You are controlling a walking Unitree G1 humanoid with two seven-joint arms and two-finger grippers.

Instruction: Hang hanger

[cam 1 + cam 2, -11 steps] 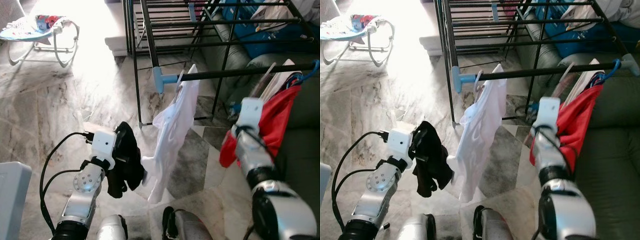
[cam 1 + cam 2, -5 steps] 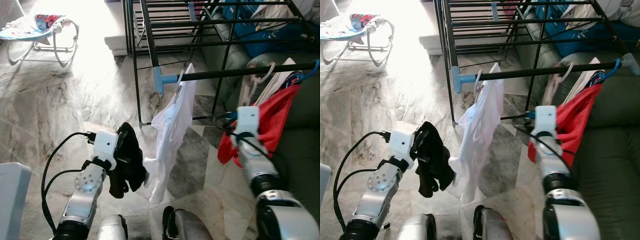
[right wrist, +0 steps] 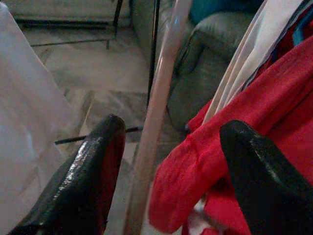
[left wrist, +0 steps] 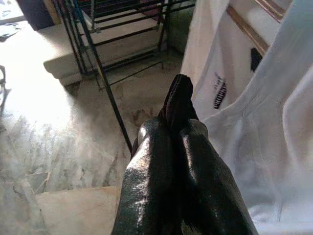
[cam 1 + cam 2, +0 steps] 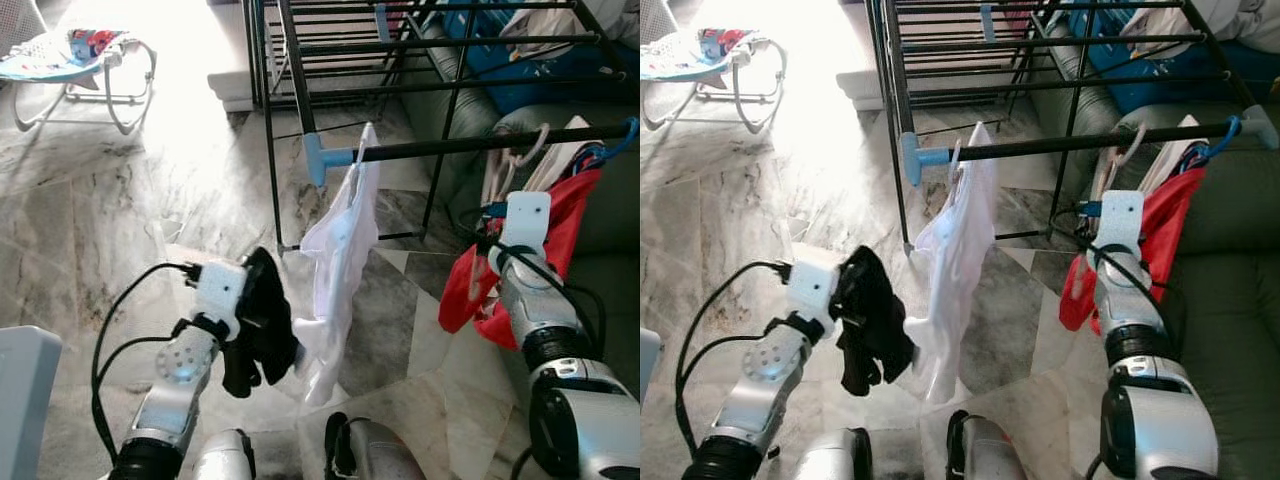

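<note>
Laundry hangs on a black drying rack point(image 5: 400, 150) standing on a marbled floor point(image 5: 120, 220), seen from the robot's head. A pale pink hanger point(image 5: 515, 158) is hooked over the rack's front rail at about two o'clock in the scene, just above a red garment point(image 5: 560, 235) that droops below it. The right gripper point(image 3: 168, 181) is raised near that hanger, its two black fingers point(image 3: 93, 171) spread wide apart; in the wrist view the hanger's pale pink arm runs through the gap between them, with the red cloth beside it. A white shirt point(image 5: 345, 260) hangs from the rail's blue end cap point(image 5: 318, 158) near the centre. The left gripper point(image 4: 173, 127), at about seven o'clock, has its fingers pressed together on a black garment point(image 5: 258, 325), which dangles touching the shirt's lower edge. A baby bouncer point(image 5: 75, 60) sits at ten o'clock, and a grey sofa point(image 5: 1230, 300) at three o'clock.
</note>
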